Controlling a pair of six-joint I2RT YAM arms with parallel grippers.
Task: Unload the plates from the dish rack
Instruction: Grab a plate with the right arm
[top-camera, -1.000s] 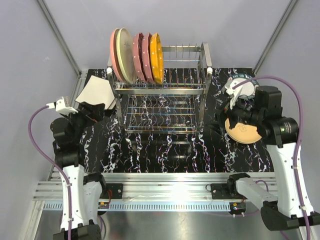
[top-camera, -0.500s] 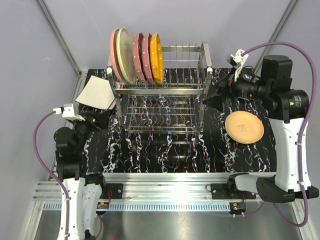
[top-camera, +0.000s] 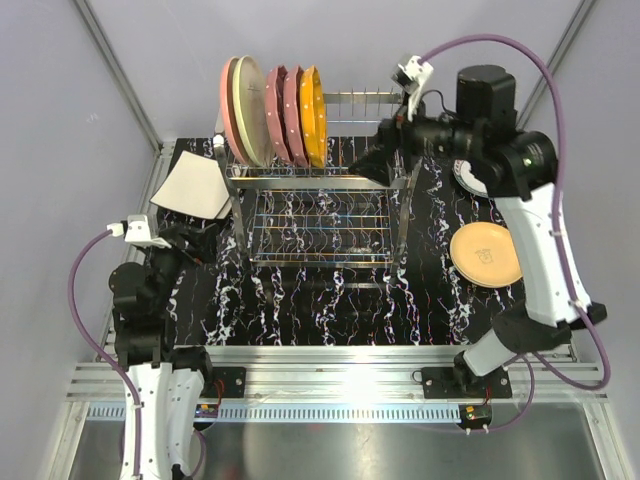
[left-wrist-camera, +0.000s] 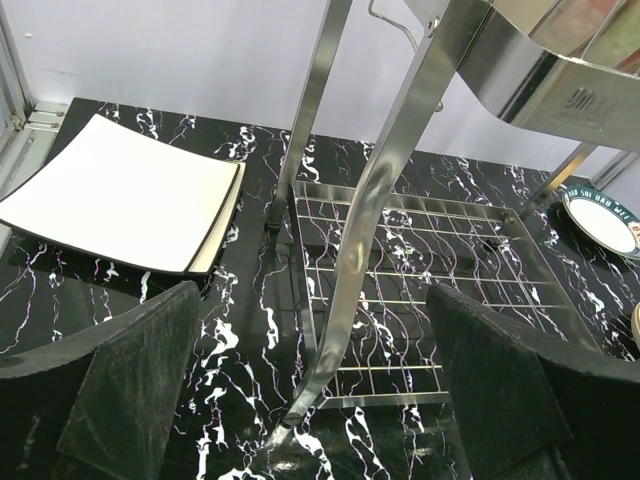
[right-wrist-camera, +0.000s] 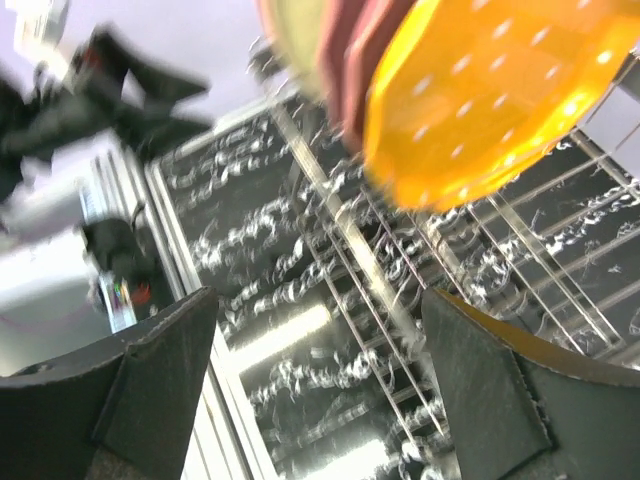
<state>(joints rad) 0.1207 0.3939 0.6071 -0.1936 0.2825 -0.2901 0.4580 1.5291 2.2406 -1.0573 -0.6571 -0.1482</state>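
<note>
Plates (top-camera: 250, 120) stand on edge, faces turned along the dish rack (top-camera: 330, 181).

Top view bright, even, sharp, soft shadows; glare strip on aluminium rail (top-camera: 340, 385). Left wrist view crisp, sheen on dish rack (left-wrist-camera: 372, 200) post. Right wrist view heavily motion-blurred (orange plate (right-wrist-camera: 500, 90) smeared).

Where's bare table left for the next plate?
Bare table runs in front of the rack, up to the near rail, and on to the tan plate. The far-left corner holds the square plate; the right side is crowded by the tan plate and a teal-rimmed plate.
</note>
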